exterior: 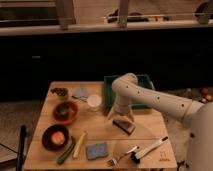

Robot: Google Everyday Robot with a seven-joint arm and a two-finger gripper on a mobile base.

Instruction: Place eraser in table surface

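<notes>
The eraser point(124, 126), a small block with a dark top and tan base, is at the middle of the light wooden table surface point(155, 132), just in front of the green tray. My gripper point(121, 117) points down right over the eraser and is open, a little way above its top. My white arm reaches in from the right, over the tray.
The green tray point(146, 80) is at the back right. A blue sponge point(97, 150), a fork point(120, 156) and a black-headed brush point(150, 149) lie at the front. Two red bowls point(55, 137), a white cup point(93, 102), a cucumber point(66, 151) and a small bowl point(61, 92) are on the left.
</notes>
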